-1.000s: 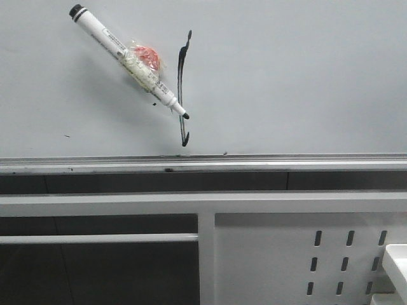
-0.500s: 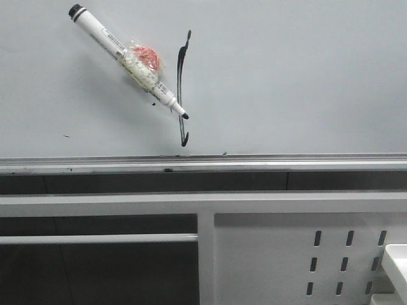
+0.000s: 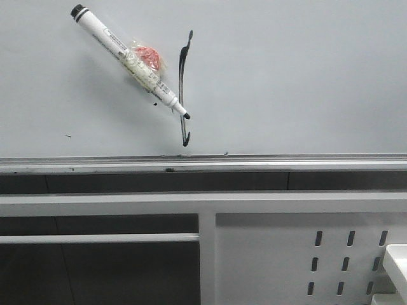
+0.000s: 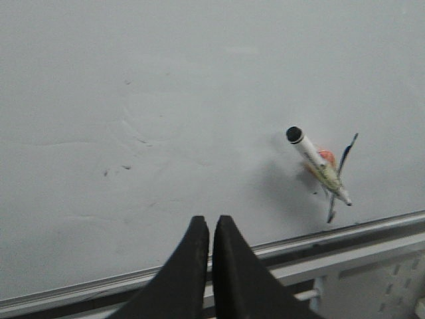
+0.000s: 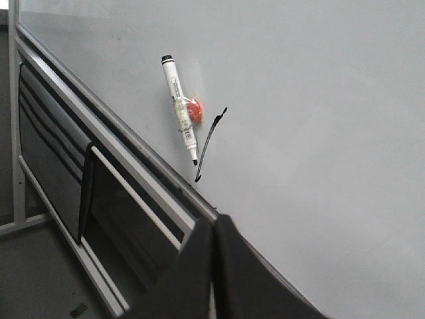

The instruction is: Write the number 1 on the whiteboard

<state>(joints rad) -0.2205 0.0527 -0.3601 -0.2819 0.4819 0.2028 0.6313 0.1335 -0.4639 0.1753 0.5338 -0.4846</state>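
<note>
— See the marker? It's stuck to the whiteboard on its own, slanted, by that wad of tape and red blob at its middle. Neither arm has it.

— Where are the grippers, then?

— Both are back off the board. The left gripper has its fingers slightly apart with nothing between them, and the right gripper is clenched, empty. The marker sits well apart from both, out beyond the fingertips.

— And the number 1?

— Drawn already, I'd say. A thin dark stroke, slightly bowed, with a small flag on top and a hook at the foot, ending just above the silver rail. It stands well beyond the left fingertips and off to their right side, beside the pen's tip.

— So what could spoil it?

— The pen's bare tip rests right at the stroke, touching or nearly so, I can't tell which. If the tape gives, the marker could slide or drop and drag ink across the digit, or hit the rail. And if a gripper reaches in for it clumsily, a finger could smear the line, which may not be dry.

— Anything else on the board?

— A few tiny stray ink specks, nothing more.
</note>
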